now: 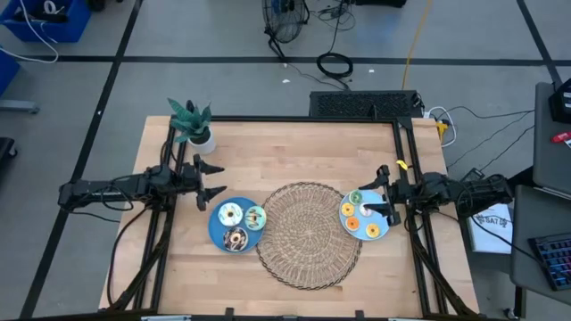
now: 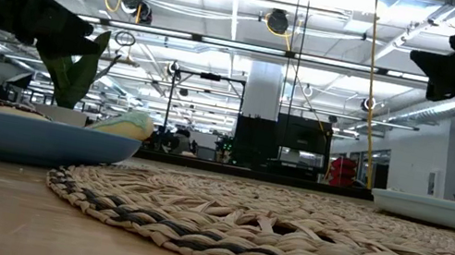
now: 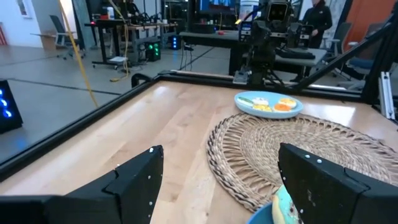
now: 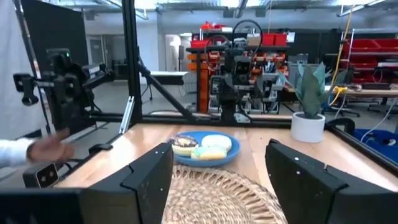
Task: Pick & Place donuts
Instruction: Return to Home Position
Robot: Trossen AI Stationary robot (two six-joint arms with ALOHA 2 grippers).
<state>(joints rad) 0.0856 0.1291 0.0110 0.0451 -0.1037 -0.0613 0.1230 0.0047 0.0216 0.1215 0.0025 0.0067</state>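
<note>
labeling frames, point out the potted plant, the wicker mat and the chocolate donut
potted plant [image 1: 191, 119], high view, on its leaves
wicker mat [image 1: 309, 236], high view, on its bare centre
chocolate donut [image 1: 236, 238], high view, on its iced top

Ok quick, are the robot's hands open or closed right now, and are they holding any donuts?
Left gripper: open, holding nothing.
Right gripper: open, holding nothing.

Robotics lab (open-plan): shelving racks [image 4: 373, 59], floor cables [image 1: 335, 64], ceiling pipes [image 2: 224, 42]
</note>
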